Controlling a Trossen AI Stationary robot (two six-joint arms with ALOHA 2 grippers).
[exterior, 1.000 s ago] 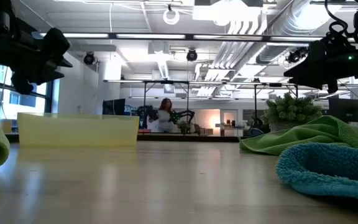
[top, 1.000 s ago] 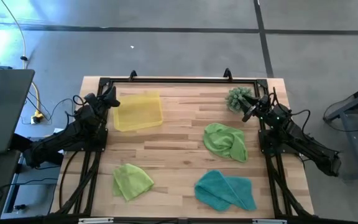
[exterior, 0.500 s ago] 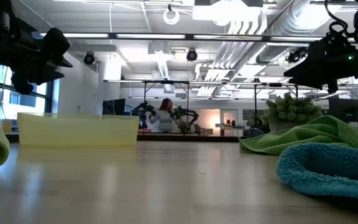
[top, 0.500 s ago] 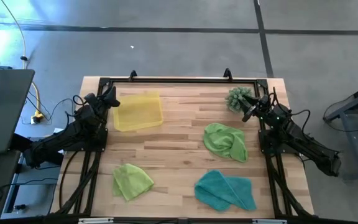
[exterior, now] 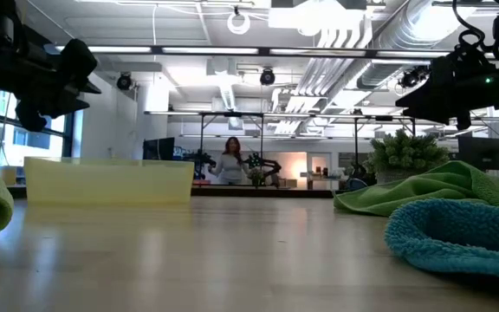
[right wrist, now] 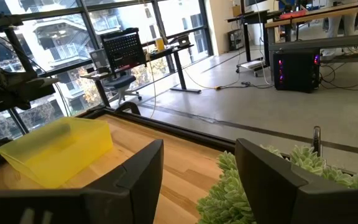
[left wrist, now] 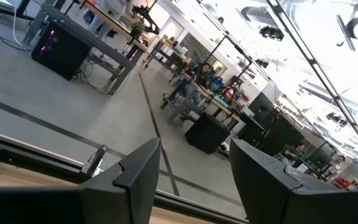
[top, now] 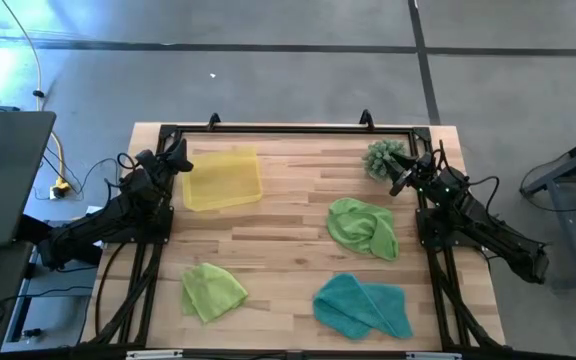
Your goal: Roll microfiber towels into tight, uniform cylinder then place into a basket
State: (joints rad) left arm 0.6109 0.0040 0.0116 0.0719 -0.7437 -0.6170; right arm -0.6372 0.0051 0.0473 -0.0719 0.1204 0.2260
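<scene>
Nothing is rolled: three towels (top: 363,228) lie loose near the empty basket (top: 222,179); both grippers' fingers stand apart

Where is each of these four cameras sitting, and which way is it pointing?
High: overhead, straight down; table, both arms.
Low: at tabletop height, level across to the room; both arms hang at the upper corners.
Left wrist: on the left arm, out over the floor; open left gripper.
Right wrist: open right gripper, facing the basket and plant, as the high and low views also show.

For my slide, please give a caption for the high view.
Three unrolled towels and an empty yellow basket lie between two waiting arms.
</scene>
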